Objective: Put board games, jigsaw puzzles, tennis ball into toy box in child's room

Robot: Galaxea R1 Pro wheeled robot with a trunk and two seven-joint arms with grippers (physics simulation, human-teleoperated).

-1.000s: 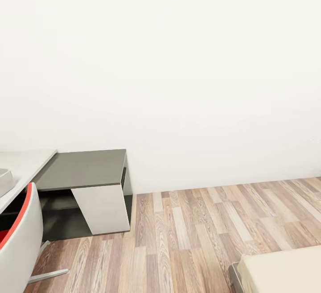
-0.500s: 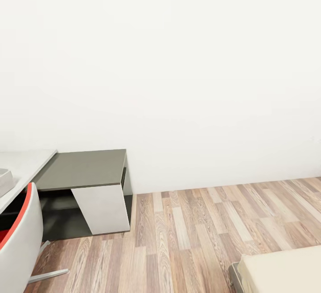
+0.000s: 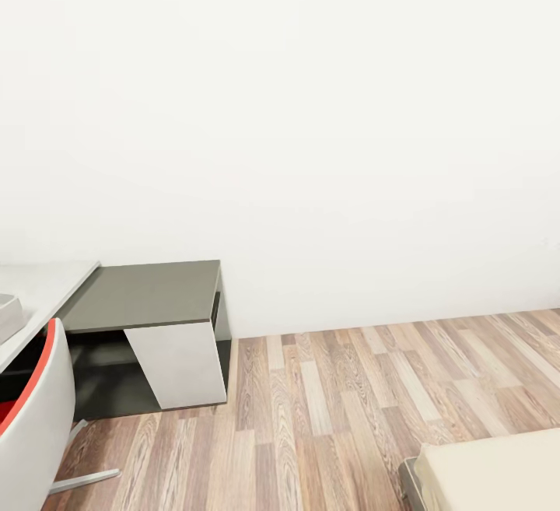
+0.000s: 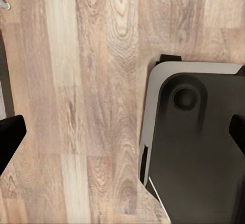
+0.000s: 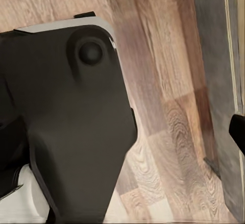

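fingers of the left gripper [image 4: 122, 132] are showing as two dark tips, one finger [image 4: 9, 134] at one side of the left wrist view and the other at the opposite side, standing wide apart with nothing between them; below them the wooden floor [image 4: 76, 81] and the robot's dark base [image 4: 199, 147] with its pale rim are lying in view. of the right gripper, one dark fingertip [image 5: 238, 132] is peeking in at the edge of the right wrist view, so i cannot tell whether it is spread or closed; it is hanging over the floor beside the robot's base and a grey strip of the bed's frame [image 5: 214, 55].

in the head view the table [image 3: 39, 285] is showing its white top at the left edge, joining the lower dark grey side unit [image 3: 144, 293] that is standing against the white wall [image 3: 311, 106]. a sliver of the toy box [image 3: 8, 315] is resting on the table's top at the picture's left edge. a white chair with a red seat [image 3: 35, 418] is standing in front of the table. a beige corner of the bed [image 3: 498, 472] is sitting at the lower right. no writing or labels can be read anywhere
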